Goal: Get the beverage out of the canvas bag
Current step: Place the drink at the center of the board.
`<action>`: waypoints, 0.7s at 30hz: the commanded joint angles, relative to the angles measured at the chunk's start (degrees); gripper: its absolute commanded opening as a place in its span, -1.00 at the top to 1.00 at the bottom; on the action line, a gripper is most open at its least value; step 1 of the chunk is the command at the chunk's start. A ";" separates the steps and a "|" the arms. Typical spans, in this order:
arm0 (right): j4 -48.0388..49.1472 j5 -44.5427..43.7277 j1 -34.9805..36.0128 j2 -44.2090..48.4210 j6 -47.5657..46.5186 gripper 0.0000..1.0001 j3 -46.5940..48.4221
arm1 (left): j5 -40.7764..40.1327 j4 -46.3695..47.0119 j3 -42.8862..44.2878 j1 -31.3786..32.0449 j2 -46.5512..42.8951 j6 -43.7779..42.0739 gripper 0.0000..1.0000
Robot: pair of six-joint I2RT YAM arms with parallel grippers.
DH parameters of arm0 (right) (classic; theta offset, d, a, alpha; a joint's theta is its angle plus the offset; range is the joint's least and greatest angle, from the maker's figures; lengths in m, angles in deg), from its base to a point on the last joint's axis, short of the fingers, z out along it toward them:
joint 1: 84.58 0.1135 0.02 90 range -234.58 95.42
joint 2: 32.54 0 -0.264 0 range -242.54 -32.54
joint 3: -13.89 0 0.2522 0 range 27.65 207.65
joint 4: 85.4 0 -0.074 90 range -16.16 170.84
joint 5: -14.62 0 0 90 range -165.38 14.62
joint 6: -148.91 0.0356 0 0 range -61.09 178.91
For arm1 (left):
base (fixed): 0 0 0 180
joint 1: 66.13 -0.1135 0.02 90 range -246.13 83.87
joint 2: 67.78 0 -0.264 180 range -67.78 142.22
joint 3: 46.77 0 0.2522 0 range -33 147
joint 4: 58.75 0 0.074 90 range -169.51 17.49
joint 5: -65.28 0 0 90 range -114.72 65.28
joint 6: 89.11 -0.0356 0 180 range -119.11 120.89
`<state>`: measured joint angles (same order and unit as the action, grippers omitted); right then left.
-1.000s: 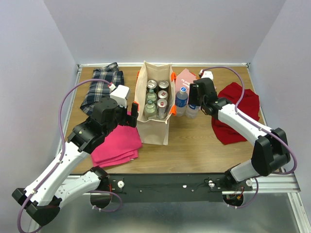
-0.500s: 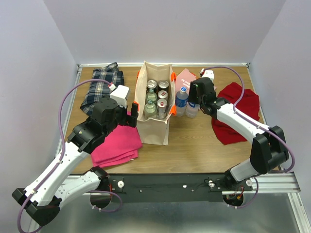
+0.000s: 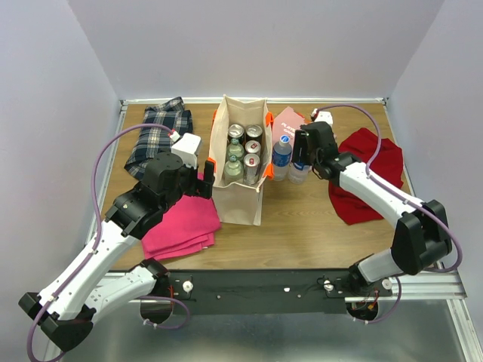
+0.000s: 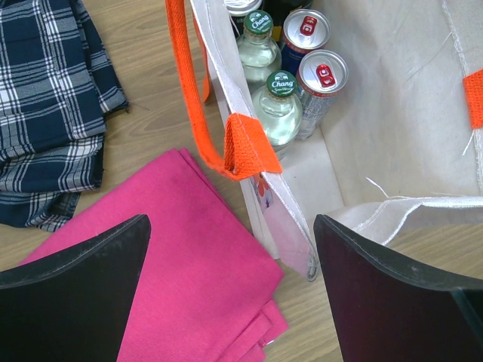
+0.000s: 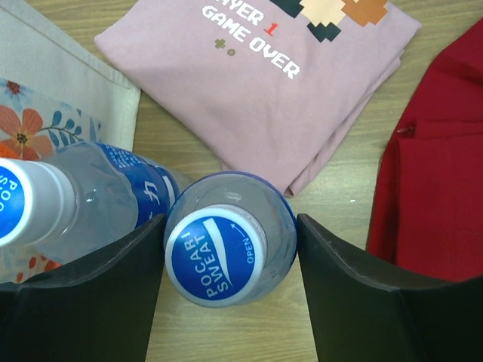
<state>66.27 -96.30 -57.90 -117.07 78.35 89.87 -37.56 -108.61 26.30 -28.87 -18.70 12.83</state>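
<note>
canvas bag point(image 3: 240, 204) beige, handles point(image 4: 245, 143) orange | folded cloth point(image 3: 185, 222) magenta | bottle point(image 5: 219, 256) cap blue

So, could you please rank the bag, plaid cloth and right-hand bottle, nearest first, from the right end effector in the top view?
1. Right-hand bottle, between the fingers of the right end effector.
2. Bag, to its left.
3. Plaid cloth, far left.

You are looking at the canvas bag point(image 3: 240, 202) standing open, with cans point(image 3: 254, 133) and small bottles point(image 3: 232, 170) packed upright inside. Your left gripper point(image 3: 205, 178) is hovering at the bag's left wall, above the pink cloth point(image 3: 183, 226) lying left of it. Just right of the bag a blue-capped bottle point(image 3: 281, 156) is standing, and beside that your right gripper point(image 3: 299, 163) is sitting over a second bottle point(image 3: 297, 176).
</note>
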 commanded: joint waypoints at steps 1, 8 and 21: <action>-7.31 1.50 -0.13 1.03 -0.46 -0.52 -0.43 | 0.89 0.94 0.28 0.19 -0.21 0.18 -0.98; -11.52 0.98 -0.13 3.49 -0.20 -0.57 3.60 | 2.55 1.03 0.81 0.27 0.31 -0.25 -0.98; -15.76 4.99 -0.05 11.06 -1.95 -0.80 14.68 | 4.58 1.56 0.72 0.19 0.58 -0.52 -0.98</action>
<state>54.27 -95.69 -57.90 -104.83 77.15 101.89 -34.61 -108.50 26.30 -28.87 -17.76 12.74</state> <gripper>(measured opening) 0.897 0.988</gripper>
